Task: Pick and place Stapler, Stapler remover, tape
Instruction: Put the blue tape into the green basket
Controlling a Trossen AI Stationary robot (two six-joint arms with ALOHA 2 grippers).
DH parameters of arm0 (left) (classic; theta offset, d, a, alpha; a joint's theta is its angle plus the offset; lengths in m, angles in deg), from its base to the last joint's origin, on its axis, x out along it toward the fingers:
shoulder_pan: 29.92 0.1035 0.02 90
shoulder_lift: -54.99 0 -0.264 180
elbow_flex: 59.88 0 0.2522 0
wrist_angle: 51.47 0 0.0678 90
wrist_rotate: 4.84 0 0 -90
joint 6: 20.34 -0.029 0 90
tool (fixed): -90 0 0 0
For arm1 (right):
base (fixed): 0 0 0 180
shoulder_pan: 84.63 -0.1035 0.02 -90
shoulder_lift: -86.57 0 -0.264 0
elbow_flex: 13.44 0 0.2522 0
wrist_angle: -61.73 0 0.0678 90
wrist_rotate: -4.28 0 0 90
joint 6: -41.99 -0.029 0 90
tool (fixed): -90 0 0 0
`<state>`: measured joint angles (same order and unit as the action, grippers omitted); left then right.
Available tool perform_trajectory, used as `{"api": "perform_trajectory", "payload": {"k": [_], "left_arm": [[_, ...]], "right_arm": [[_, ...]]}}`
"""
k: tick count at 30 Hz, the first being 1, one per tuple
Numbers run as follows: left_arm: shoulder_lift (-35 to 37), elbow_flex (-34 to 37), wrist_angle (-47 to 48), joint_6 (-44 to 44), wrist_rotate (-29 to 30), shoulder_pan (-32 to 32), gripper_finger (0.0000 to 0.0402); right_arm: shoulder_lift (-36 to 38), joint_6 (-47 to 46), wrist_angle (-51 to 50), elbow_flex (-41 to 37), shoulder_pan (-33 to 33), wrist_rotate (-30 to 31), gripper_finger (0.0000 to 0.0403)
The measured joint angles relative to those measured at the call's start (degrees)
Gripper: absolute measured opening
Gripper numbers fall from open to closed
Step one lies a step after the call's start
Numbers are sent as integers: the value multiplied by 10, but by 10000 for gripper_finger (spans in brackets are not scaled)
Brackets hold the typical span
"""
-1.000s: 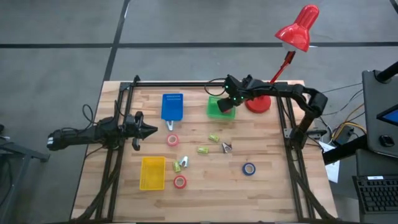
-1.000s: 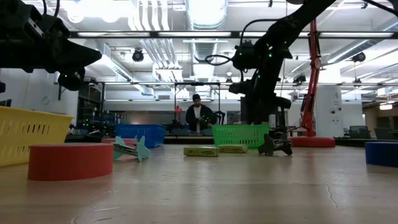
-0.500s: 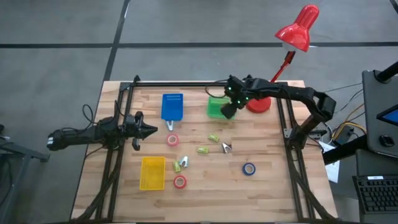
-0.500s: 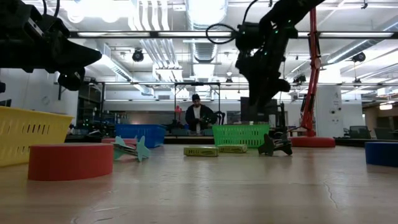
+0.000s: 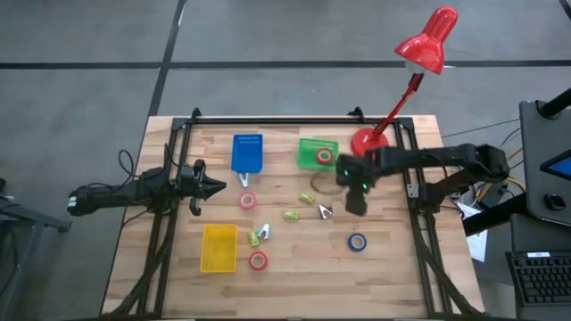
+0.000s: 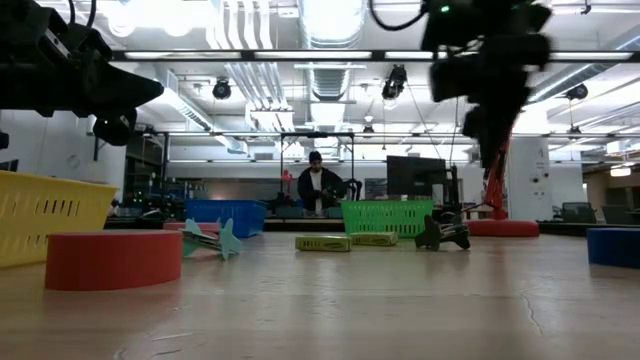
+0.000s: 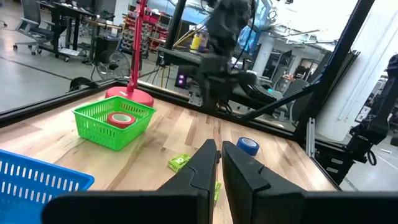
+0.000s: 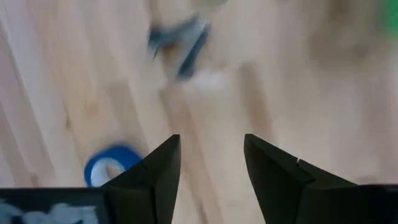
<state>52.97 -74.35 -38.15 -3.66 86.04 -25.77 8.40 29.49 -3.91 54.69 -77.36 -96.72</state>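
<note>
One red tape (image 5: pixel 323 157) sits in the green bin (image 5: pixel 308 153). Your right hand (image 5: pixel 354 204), open and empty, hangs near the blue tape (image 5: pixel 357 242): lower onto it. Left hand (image 5: pixel 212 187) waits, fingers together.

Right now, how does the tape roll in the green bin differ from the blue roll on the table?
The red tape roll lies inside the green bin; the blue tape roll lies on the bare wooden table. The red one sits near the right claw, the blue one just beyond it. Both are small rings lying flat.
</note>
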Motion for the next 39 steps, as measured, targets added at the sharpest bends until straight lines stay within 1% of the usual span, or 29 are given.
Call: {"api": "perform_trajectory", "payload": {"k": [4, 8, 12, 17, 19, 22, 27, 34, 39], "left_arm": [[0, 0, 0, 0, 0, 0, 30], [0, 0, 0, 0, 0, 0, 30], [0, 0, 0, 0, 0, 0, 30], [0, 0, 0, 0, 0, 0, 30], [0, 0, 0, 0, 0, 0, 30], [0, 0, 0, 0, 0, 0, 30], [0, 0, 0, 0, 0, 0, 30], [0, 0, 0, 0, 0, 0, 30], [0, 0, 0, 0, 0, 0, 30]], "right_arm": [[37, -41, 17, -51, -63, 3, 170], [57, -82, 48, -91, -126, -1, 174], [58, -131, 59, -103, -187, 6, 178], [43, -139, 104, -104, -250, 7, 178], [31, -145, 106, -104, -266, 20, 178], [10, -176, 105, -104, -274, 47, 176], [-33, -177, 117, -104, -274, 67, 178], [-87, -175, 128, -103, -284, 49, 177], [-110, -175, 131, -99, -282, 49, 164]]}}
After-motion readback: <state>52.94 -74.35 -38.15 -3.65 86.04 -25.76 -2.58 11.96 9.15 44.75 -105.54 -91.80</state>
